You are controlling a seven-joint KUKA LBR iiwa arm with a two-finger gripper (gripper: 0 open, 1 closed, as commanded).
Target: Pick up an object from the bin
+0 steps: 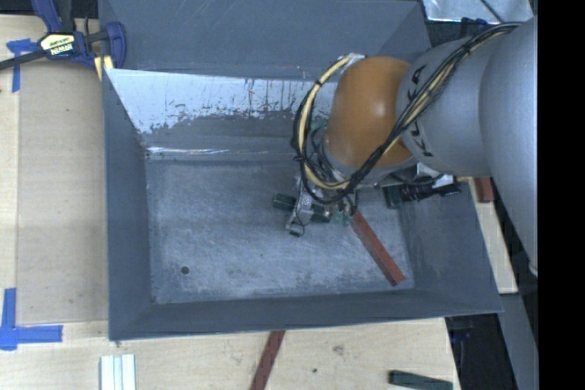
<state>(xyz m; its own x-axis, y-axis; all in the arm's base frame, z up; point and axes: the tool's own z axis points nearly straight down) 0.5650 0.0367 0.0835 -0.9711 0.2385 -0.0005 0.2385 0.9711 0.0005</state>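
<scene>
The gripper (300, 219) hangs low over the grey metal bin's floor (219, 233); how far open it is, or whether it holds anything, I cannot tell; the long reddish-brown flat stick (377, 249) lies just beside it on the arm's side; probably light and stiff, best pinched across its narrow width near mid-length.

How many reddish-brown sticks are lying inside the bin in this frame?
1. The reddish-brown stick lies slanted on the floor of the bin, just right of the gripper, with its upper end under the arm. The arm may hide others.
</scene>
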